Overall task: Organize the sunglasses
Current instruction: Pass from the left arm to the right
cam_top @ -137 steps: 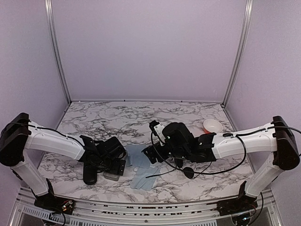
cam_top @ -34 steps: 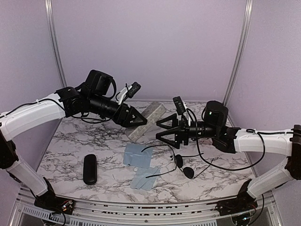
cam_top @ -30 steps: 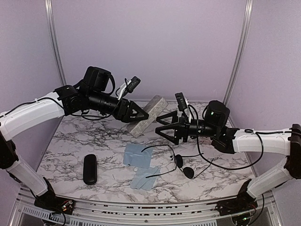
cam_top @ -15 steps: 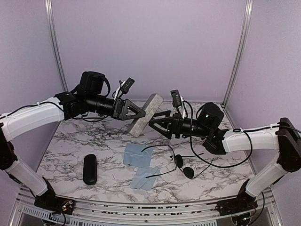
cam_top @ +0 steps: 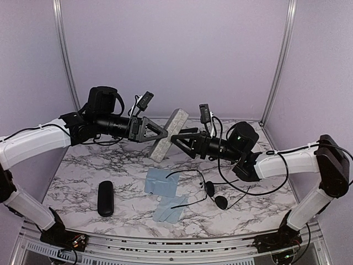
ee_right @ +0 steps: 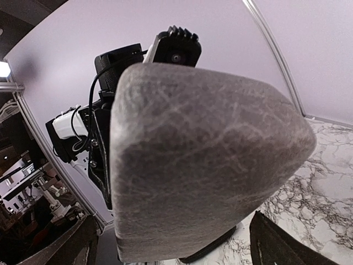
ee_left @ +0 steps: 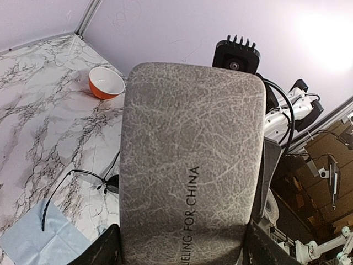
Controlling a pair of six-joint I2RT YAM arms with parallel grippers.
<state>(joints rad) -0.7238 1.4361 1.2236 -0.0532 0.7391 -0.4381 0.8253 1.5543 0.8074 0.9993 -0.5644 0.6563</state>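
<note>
1. Up above the marble tabletop (cam_top: 105, 157), my left tool (cam_top: 161, 133) is clamped on the grey rectangular textured case (cam_top: 175, 118), its long axis tilted upright
2. My right tool (cam_top: 177, 142), jaws apart, faces the case's middle
3. Below, the thin black wire-framed sunglasses (cam_top: 210, 189) lie on the tabletop, nearer my right tool

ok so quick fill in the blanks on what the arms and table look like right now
The grey case is held in the air by the ___ end effector. The right end effector is ___. The bowl is orange outside and ___ inside. The case's lettering ends in ___.
Missing: left; open; white; CHINA
</note>
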